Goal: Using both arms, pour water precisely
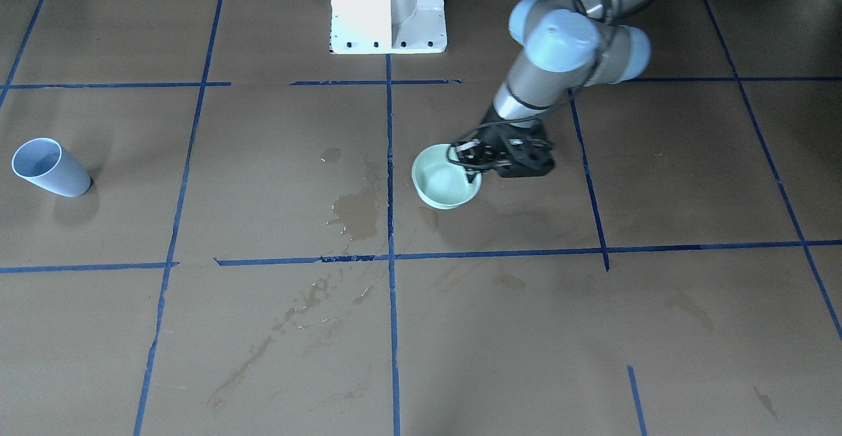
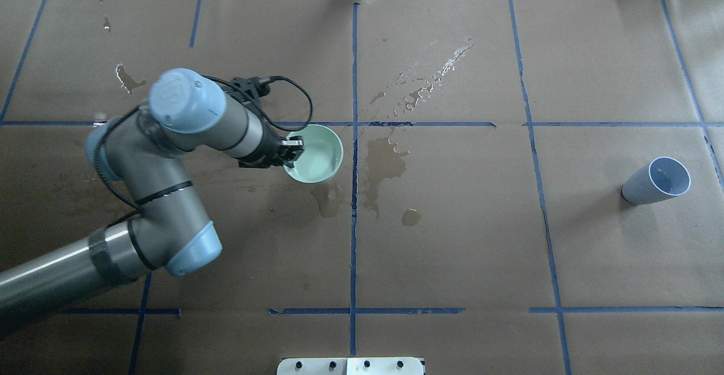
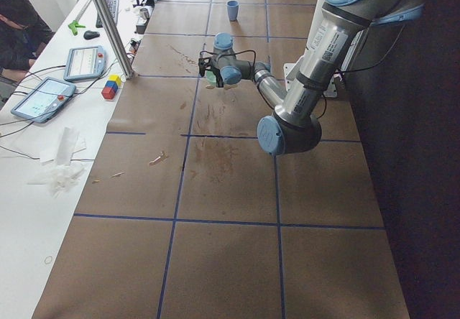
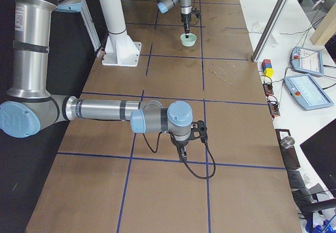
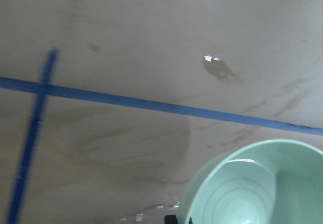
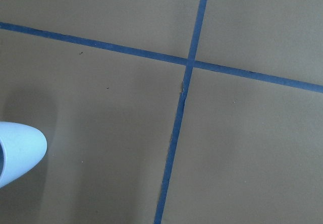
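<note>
A pale green bowl (image 2: 319, 157) is held up over the table near the table's middle; it also shows in the front view (image 1: 441, 186) and the left wrist view (image 5: 252, 188). My left gripper (image 2: 291, 151) comes down on the bowl's rim on my left side and is shut on it, one finger inside the bowl (image 1: 471, 174). I cannot tell whether the bowl holds water. Spilled water (image 2: 387, 163) glints on the paper beside it. My right gripper (image 4: 182, 151) shows only in the exterior right view, low over the table; I cannot tell if it is open or shut.
A pale blue-grey cup (image 2: 656, 181) stands far to the right, also seen in the front view (image 1: 49, 166). Wet streaks (image 2: 435, 78) run across the far paper. A pale blue rounded shape (image 6: 17, 151) sits at the right wrist view's left edge. The white pedestal (image 1: 388, 8) stands at the robot's base.
</note>
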